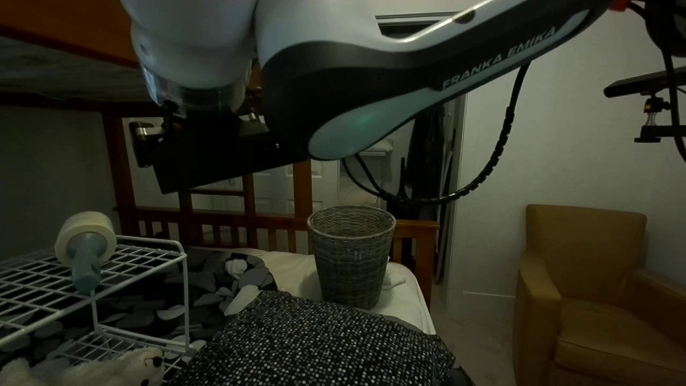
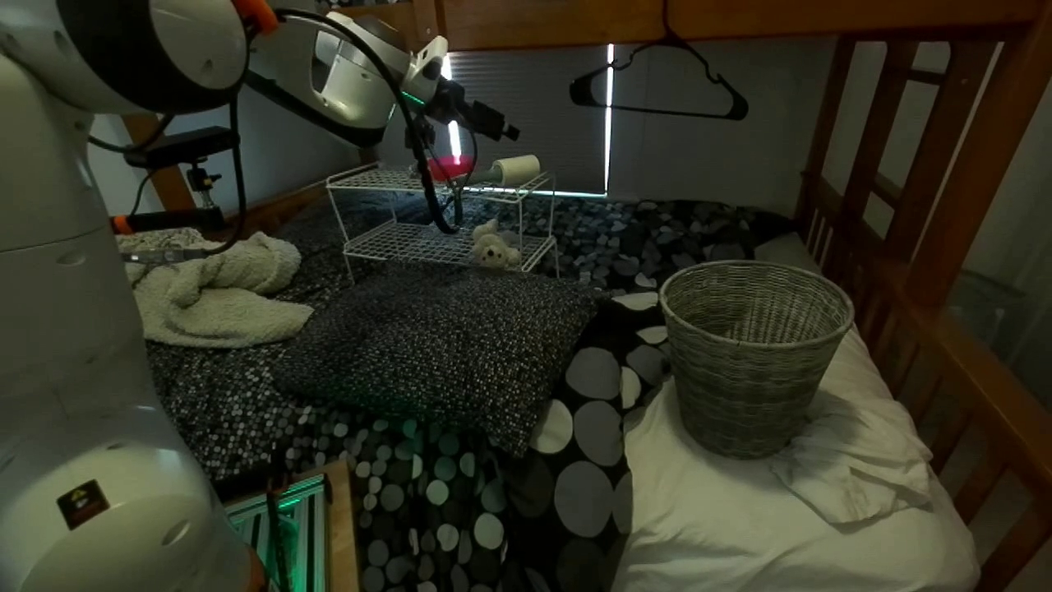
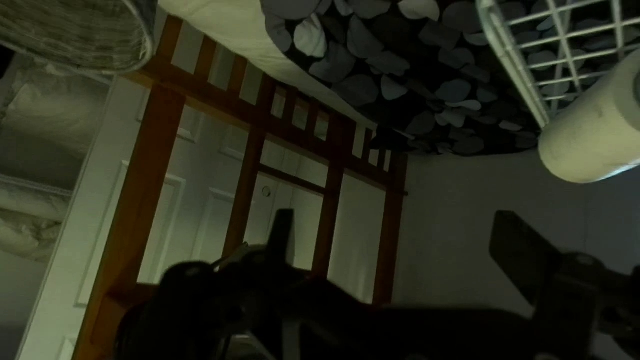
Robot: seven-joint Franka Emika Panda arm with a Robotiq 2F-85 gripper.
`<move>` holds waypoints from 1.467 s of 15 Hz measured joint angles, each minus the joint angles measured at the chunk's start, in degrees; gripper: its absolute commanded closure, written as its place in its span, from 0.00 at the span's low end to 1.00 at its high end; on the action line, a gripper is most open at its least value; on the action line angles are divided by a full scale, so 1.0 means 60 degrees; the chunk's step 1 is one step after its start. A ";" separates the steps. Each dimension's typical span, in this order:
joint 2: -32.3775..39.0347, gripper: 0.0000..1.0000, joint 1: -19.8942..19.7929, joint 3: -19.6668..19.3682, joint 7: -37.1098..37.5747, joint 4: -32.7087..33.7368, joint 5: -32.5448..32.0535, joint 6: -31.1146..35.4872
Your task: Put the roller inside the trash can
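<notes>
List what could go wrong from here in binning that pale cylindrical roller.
The roller lies near the end of the white wire rack; a nudge might send it off.
The open black gripper could snag the rack when grasping.
The grey woven trash can stands on soft-looking white bedding, so a knock might tip it.

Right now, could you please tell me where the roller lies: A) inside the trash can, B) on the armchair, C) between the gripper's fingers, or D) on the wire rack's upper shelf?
D, as both exterior views show the roller on the upper shelf of the white wire rack.
</notes>
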 measured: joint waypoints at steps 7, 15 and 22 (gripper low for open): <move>-0.0632 0.00 0.0198 0.0029 0.0441 0.0077 0.3720 0.0093; -0.0611 0.00 0.0194 -0.0117 0.0736 -0.1070 0.5894 0.2501; -0.0428 0.00 0.0212 -0.0152 -0.0891 -0.1114 0.6985 0.4368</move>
